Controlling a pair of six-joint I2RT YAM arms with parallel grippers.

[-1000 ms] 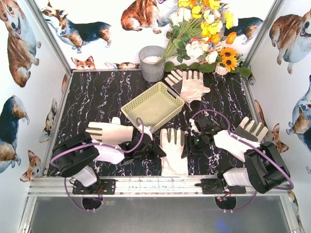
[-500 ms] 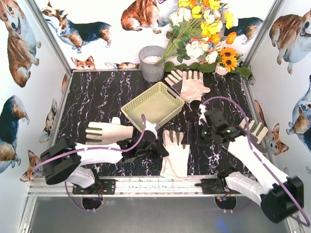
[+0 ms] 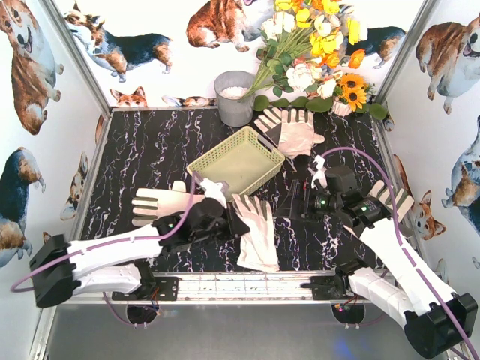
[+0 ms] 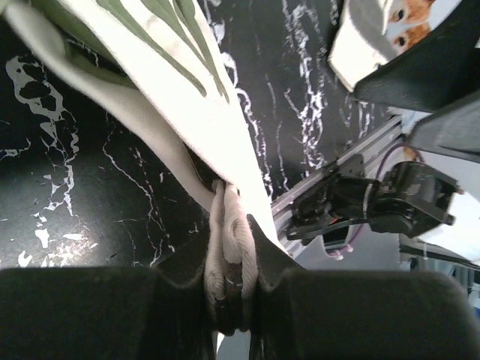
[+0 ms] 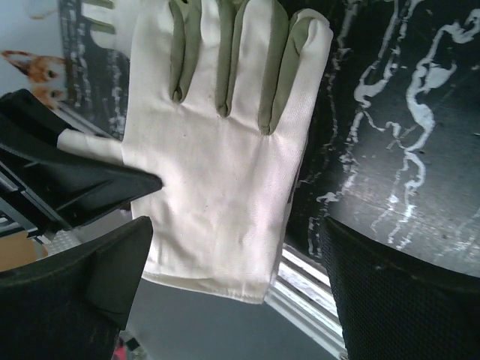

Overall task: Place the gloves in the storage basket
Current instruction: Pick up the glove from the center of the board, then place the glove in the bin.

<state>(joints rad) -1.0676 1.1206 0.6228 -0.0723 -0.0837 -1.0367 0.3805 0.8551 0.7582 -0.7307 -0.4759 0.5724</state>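
At the front, the left gripper [image 3: 229, 220] is closed tight on the edge of 1 glove [image 3: 256, 238]. Just beside it the right gripper [image 3: 298, 204] stands wide open, holding nothing. Behind them sits the storage basket [image 3: 236, 163], with more gloves [image 3: 292, 133] beyond.

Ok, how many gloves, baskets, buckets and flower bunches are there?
Gloves: 5
Storage basket: 1
Grey bucket: 1
Flower bunch: 1
Total: 8
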